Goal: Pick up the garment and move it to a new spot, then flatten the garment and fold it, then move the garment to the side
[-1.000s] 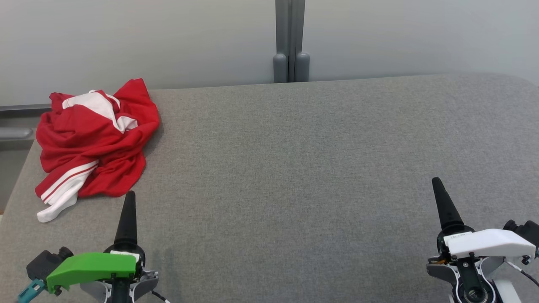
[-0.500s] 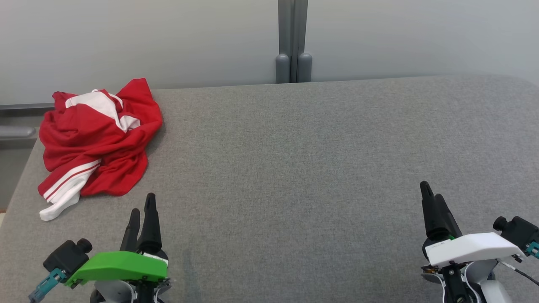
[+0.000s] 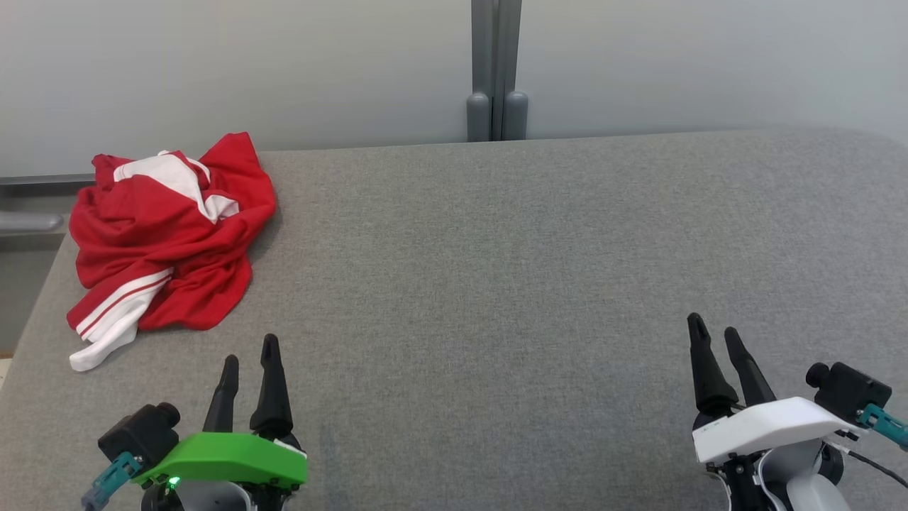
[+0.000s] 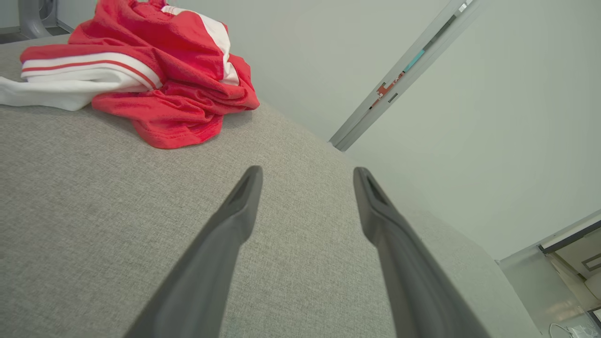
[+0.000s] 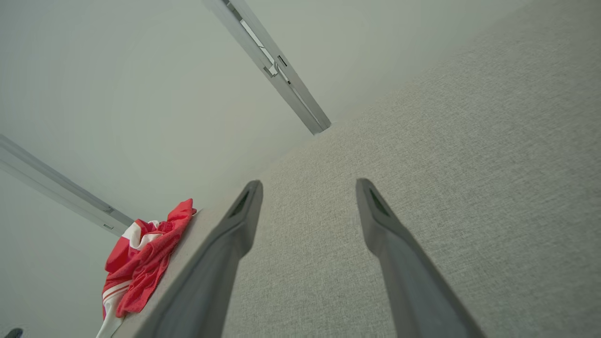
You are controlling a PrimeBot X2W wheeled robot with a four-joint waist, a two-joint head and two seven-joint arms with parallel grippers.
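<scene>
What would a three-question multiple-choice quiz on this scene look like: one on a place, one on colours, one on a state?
1. Where does the garment lie on the grey surface?
A. At its far left corner
B. In its middle
C. At its near right edge

2. Which colours does the garment have?
A. Blue and yellow
B. Red and white
C. All black

3. How do the left claw and the right claw stand?
A. Both open, holding nothing
B. Left shut on the garment
C. Both shut tight

Answers: 1 A, the crumpled heap sits at the far left in the head view; 2 B, it is red cloth with white stripes and panels; 3 A, each wrist view shows its fingers spread apart with nothing between them.
</scene>
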